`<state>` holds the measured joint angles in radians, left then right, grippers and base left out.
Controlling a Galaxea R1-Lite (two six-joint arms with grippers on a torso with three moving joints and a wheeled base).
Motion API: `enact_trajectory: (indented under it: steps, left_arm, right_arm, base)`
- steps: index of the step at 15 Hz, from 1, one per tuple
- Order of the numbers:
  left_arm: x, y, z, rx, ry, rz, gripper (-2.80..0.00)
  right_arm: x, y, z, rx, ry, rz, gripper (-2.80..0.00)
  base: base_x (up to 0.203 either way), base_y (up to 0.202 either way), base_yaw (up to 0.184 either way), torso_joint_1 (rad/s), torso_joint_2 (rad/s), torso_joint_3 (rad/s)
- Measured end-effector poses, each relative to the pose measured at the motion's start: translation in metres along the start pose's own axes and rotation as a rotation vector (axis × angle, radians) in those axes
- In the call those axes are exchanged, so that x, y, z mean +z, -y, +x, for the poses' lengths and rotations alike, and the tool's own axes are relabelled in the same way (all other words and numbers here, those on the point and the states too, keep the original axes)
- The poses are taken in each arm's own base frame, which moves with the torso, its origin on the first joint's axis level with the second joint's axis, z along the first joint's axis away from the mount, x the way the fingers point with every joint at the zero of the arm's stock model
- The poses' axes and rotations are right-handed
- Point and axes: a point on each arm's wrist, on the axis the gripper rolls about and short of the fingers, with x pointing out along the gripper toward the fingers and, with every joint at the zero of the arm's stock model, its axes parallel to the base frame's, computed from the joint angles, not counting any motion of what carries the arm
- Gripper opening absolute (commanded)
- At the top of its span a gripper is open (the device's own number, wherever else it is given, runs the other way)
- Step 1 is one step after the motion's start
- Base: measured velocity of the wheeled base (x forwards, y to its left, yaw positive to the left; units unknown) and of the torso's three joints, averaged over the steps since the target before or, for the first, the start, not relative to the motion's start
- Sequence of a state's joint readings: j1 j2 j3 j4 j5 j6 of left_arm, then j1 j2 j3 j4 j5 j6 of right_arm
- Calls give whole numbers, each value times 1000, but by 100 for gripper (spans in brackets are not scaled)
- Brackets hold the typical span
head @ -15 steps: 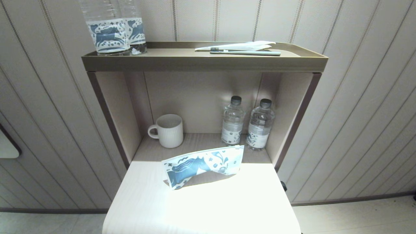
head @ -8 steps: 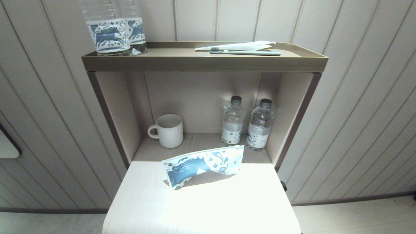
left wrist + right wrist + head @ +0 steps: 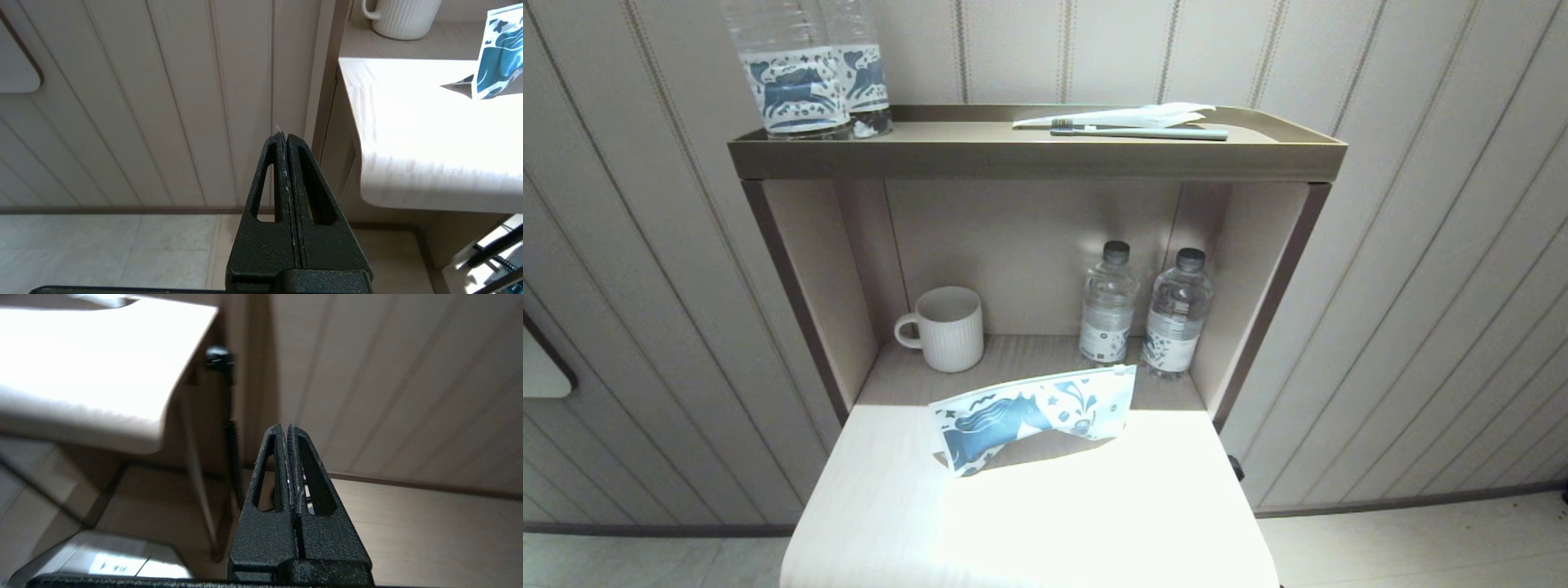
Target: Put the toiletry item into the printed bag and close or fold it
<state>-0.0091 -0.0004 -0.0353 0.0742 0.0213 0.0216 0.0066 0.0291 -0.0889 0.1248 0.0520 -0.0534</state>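
Observation:
The printed bag, whitish with a blue horse, stands propped on the pale table in front of the shelf niche; its edge also shows in the left wrist view. A grey-green toothbrush lies on the top shelf beside a white wrapper. Neither arm shows in the head view. My left gripper is shut and empty, low beside the table's left edge. My right gripper is shut and empty, low beside the table's right edge.
A white ribbed mug and two small water bottles stand in the niche behind the bag. Two tall bottles with blue-printed labels stand on the top shelf's left end. Panelled wall flanks the unit on both sides.

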Motion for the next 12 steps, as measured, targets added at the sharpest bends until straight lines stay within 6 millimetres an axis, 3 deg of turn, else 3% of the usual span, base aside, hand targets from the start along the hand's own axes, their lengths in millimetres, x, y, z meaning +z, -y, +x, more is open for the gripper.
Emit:
enact_trajectory:
  steps: [4, 9, 12]
  left_arm:
    - [-1, 0, 0, 0, -3, -1, -280]
    - [-1, 0, 1, -9, 5, -7, -280]
    - [12, 0, 1, -24, 166, -6, -280]
  right_arm:
    - [-5, 1, 4, -55, 95, 2, -280]
    - [-12, 1, 6, -60, 58, 26, -280]
    - [-13, 1, 6, -60, 55, 26, -280]
  base:
    - [0, 0, 0, 0, 0, 0]
    - [0, 0, 0, 0, 0, 0]
    - [0, 0, 0, 0, 0, 0]
